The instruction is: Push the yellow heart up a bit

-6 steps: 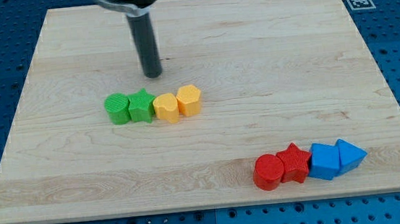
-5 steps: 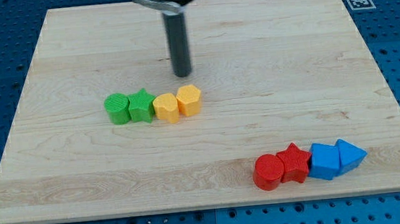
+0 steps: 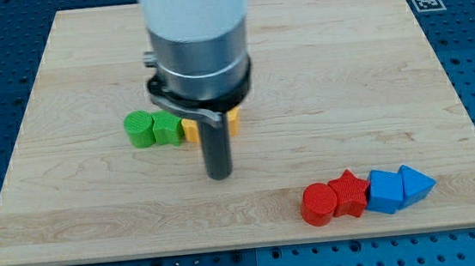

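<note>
My tip (image 3: pixel 219 174) rests on the wooden board (image 3: pixel 370 70) at about 6 o'clock from the yellow blocks, a sensible place to be, since a push toward 12 o'clock must start from below the target. There is no claw on this rod to open or close; it can only shove.

The yellow heart (image 3: pixel 192 130) is mostly hidden behind the arm's grey housing (image 3: pixel 197 63). Only a sliver shows, touching the green star (image 3: pixel 166 128), which touches the green cylinder (image 3: pixel 140 129) at its 9 o'clock. A second yellow block (image 3: pixel 233 120) peeks out at the housing's 3 o'clock edge; its shape cannot be made out.

Toward 4 o'clock, well apart, sit a red cylinder (image 3: pixel 319 204), red star (image 3: pixel 350 194), blue cube (image 3: pixel 386 191) and blue triangle (image 3: pixel 416 184) in a touching row.
</note>
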`<action>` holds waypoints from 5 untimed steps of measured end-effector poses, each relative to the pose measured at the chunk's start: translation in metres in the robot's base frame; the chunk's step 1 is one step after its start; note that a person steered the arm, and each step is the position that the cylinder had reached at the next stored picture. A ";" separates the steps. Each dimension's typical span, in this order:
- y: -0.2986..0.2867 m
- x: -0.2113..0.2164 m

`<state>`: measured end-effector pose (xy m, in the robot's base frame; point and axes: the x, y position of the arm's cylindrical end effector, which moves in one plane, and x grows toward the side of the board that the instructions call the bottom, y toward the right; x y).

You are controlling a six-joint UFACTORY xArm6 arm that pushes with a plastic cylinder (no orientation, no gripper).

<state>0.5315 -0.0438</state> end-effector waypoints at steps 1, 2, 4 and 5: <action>-0.026 -0.034; -0.019 -0.057; 0.040 -0.096; 0.044 -0.130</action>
